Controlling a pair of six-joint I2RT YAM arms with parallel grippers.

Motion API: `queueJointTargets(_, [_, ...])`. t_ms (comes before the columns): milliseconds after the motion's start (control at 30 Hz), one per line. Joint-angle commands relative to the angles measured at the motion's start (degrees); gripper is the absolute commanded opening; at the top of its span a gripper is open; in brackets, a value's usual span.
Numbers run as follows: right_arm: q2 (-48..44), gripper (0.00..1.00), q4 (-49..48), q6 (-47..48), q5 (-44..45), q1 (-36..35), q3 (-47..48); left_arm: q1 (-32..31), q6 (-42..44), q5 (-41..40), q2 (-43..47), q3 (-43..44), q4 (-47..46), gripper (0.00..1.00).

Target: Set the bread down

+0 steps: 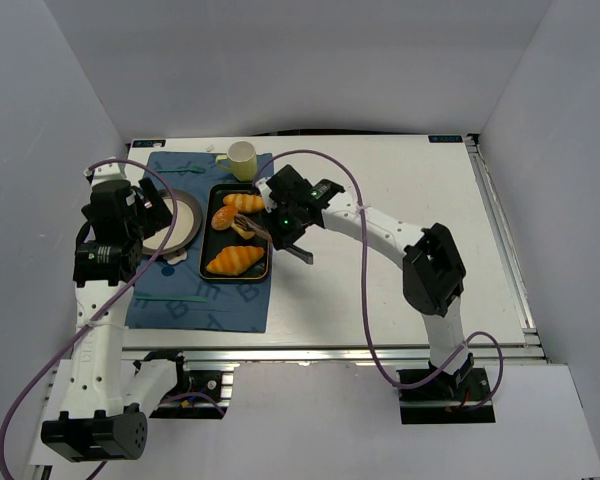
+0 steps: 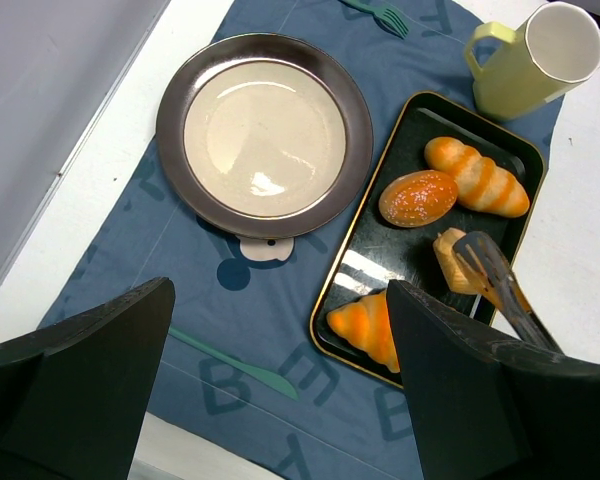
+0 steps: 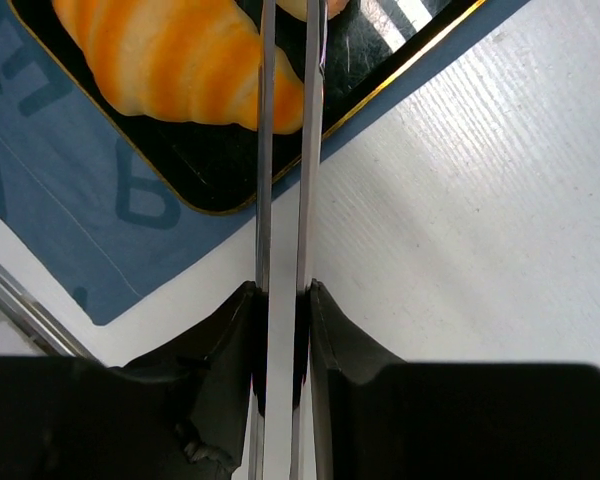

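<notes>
The right gripper [image 3: 280, 322] is squeezing the metal tongs [image 3: 283, 150] almost shut. At the tongs' far end, away from the gripper, the tips are pinching the small bun [image 2: 445, 262] in the black tray [image 2: 410, 130], just beside the oval roll [image 2: 418, 198]. The left gripper [image 2: 280, 292] is hanging wide open, holding nothing.

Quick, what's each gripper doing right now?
Left gripper: open, holding nothing.
Right gripper: closed on the tongs, their tips at the bread.
</notes>
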State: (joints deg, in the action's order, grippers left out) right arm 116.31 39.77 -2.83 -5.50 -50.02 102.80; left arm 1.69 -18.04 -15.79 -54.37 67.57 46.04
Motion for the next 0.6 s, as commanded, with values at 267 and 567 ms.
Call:
queueJointTargets(267, [-5.3,0.19,5.0,-0.5,-1.3,-0.4,13.3,-0.1,-3.1,-4.6,0.7,4.2,0.1,0.98])
queueJointTargets(567, [3.5,0.19,4.7,-2.3,-6.8,-2.5,28.8,-0.1,-7.8,-8.6,-1.5,15.9,-0.5,0.98])
